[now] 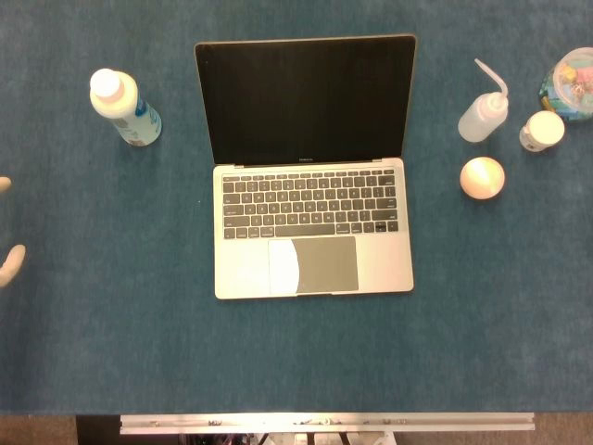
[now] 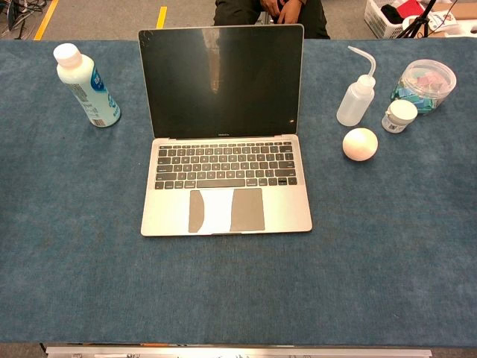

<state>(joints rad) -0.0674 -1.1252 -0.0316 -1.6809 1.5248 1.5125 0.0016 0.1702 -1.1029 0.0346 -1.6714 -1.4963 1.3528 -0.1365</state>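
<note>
An open silver laptop (image 1: pixel 310 209) (image 2: pixel 223 175) with a dark screen stands in the middle of the blue table cloth (image 1: pixel 111 343). Only two pale fingertips of my left hand (image 1: pixel 9 260) show at the left edge of the head view. They are spread apart, hold nothing and hover over bare cloth well left of the laptop. The nearest thing to them is a white bottle with a blue label (image 1: pixel 125 108) (image 2: pixel 86 86), further back. The chest view does not show this hand. My right hand appears in neither view.
Right of the laptop stand a clear squeeze bottle with a bent spout (image 1: pixel 484 113) (image 2: pixel 355 97), a cream ball (image 1: pixel 482 177) (image 2: pixel 360 144), a small white-lidded jar (image 1: pixel 542 131) (image 2: pixel 400 115) and a clear tub of colourful items (image 2: pixel 425 83). A person sits behind the table (image 2: pixel 268 11).
</note>
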